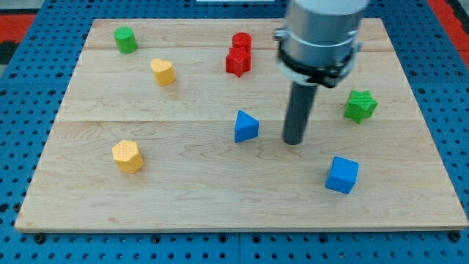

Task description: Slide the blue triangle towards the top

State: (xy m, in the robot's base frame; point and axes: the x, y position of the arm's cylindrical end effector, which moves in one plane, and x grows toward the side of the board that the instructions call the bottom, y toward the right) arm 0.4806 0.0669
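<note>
The blue triangle (245, 126) lies near the middle of the wooden board (183, 191). My tip (293, 141) rests on the board to the triangle's right and slightly toward the view's bottom, with a clear gap between them. The dark rod rises from the tip into the grey arm body at the view's top right.
A blue cube (342, 174) sits at the lower right. A green star (360, 105) is at the right. Two red blocks (239, 56) touch at top centre. A yellow heart-like block (163, 72), a yellow hexagon (127, 156) and a green block (125, 39) lie on the left.
</note>
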